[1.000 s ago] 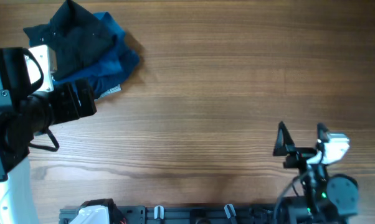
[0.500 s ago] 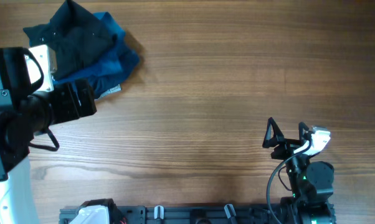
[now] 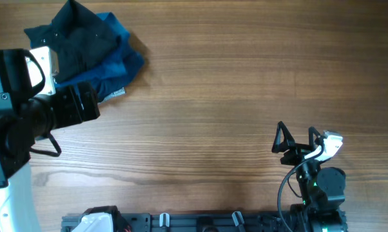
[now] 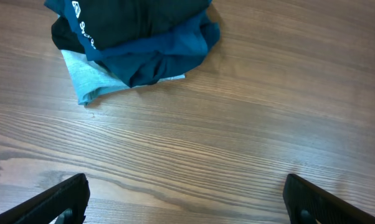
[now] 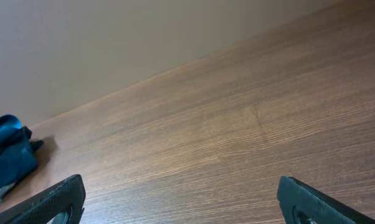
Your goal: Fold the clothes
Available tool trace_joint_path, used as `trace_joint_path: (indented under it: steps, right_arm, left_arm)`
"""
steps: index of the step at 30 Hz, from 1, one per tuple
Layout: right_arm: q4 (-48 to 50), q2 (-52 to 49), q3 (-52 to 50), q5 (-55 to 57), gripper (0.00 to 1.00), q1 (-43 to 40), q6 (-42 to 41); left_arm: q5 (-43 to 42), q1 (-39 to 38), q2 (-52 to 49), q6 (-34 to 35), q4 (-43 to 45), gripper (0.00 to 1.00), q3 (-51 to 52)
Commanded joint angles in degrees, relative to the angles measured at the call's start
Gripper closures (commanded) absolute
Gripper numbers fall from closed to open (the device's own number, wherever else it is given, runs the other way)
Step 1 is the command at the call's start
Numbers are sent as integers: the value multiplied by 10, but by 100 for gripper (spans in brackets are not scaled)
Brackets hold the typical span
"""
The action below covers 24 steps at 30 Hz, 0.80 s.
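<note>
A crumpled pile of clothes, black on top of blue with a pale grey piece beneath, lies at the table's far left corner. It also shows in the left wrist view, and its blue edge shows in the right wrist view. My left gripper is open and empty over bare wood, short of the pile; in the overhead view its fingertips are hidden by the arm. My right gripper is open and empty near the front right edge, far from the clothes.
The brown wooden table stretches between the two arms. A plain wall rises behind its far edge. A black rail with clips runs along the front edge.
My right gripper moved a little left and down about a second ago, then stayed still. The left arm and the clothes have not moved.
</note>
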State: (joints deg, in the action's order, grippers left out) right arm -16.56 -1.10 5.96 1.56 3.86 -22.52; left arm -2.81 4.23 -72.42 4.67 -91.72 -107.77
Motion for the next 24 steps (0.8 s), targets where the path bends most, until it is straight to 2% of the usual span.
trace_joint_path:
  steps: [1, 8, 11, 13, 15, 17, 19, 20, 24]
  right_arm:
    - [4, 7, 2, -1, 0, 0, -6]
    - [4, 7, 2, -1, 0, 0, -6]
    - [4, 7, 2, -1, 0, 0, -5]
    - [4, 7, 2, -1, 1, 0, -6]
    - [4, 7, 2, -1, 1, 0, -5]
    - [4, 7, 2, -1, 0, 0, -6]
    - [4, 7, 2, -1, 1, 0, -6]
    - [4, 7, 2, -1, 1, 0, -6]
    - [4, 7, 2, -1, 0, 0, -6]
  left_arm:
    - [5, -3, 3, 7, 1, 0, 2]
    - [5, -3, 3, 7, 1, 0, 2]
    - [69, -6, 15, -5, -21, 0, 3]
    - [63, -6, 33, -5, 9, 0, 6]
    - [27, -6, 67, -5, 97, 0, 38]
    - [-24, -6, 120, -5, 228, 0, 113]
    - [-70, -6, 179, -5, 350, 0, 215]
    - [-90, -8, 226, 6, 436, 0, 304]
    - [-103, -30, 335, 7, 553, 0, 501]
